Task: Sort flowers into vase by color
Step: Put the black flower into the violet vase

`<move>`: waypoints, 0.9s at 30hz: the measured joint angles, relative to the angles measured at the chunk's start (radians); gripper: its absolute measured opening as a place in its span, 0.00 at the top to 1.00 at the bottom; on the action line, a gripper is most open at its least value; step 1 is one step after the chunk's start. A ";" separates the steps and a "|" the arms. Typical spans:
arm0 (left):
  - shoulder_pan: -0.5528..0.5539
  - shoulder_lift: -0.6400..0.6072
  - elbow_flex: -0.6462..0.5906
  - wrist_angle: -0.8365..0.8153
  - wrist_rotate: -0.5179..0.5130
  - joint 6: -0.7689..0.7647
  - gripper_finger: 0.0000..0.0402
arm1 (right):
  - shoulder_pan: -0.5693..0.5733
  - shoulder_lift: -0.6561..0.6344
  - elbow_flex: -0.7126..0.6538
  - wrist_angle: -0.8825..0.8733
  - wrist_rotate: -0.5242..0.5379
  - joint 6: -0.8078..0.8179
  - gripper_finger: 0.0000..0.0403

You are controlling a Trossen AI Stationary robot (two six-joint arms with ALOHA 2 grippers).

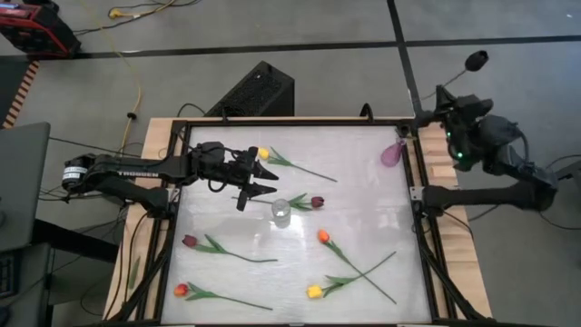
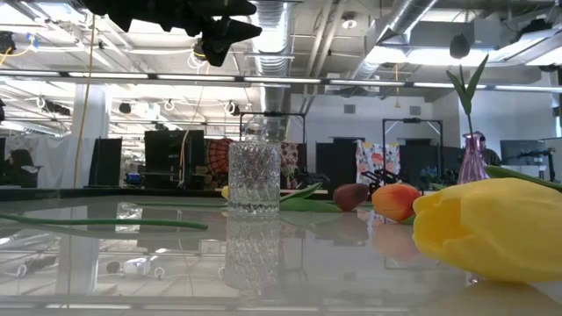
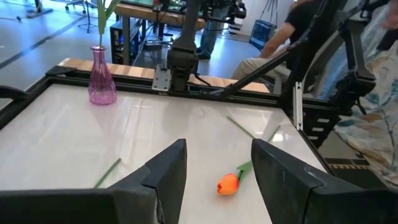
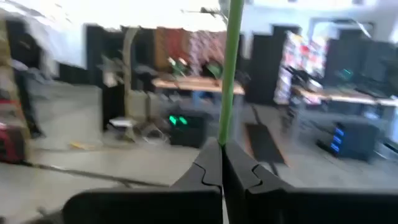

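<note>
Meanwhile, right hand (image 4: 222, 163) pinched on green stem (image 4: 233, 68) above purple vase (image 1: 391, 153)

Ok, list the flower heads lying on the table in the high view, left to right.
Red tulip → maroon tulip → yellow tulip by the left gripper → yellow tulip at the near edge, with the second maroon and the orange above it.

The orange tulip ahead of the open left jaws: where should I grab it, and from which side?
Grip the orange tulip on its stem just below the head, coming straight down. It lies flat, and the thin stem runs diagonally toward the right front, so set the left gripper across that line. Stay short of the yellow tulip's stem, which crosses it lower down.
</note>
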 joint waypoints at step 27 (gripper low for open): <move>0.000 0.000 0.000 -0.019 0.000 -0.048 0.58 | -1.019 0.134 0.021 -0.422 -1.195 0.386 0.95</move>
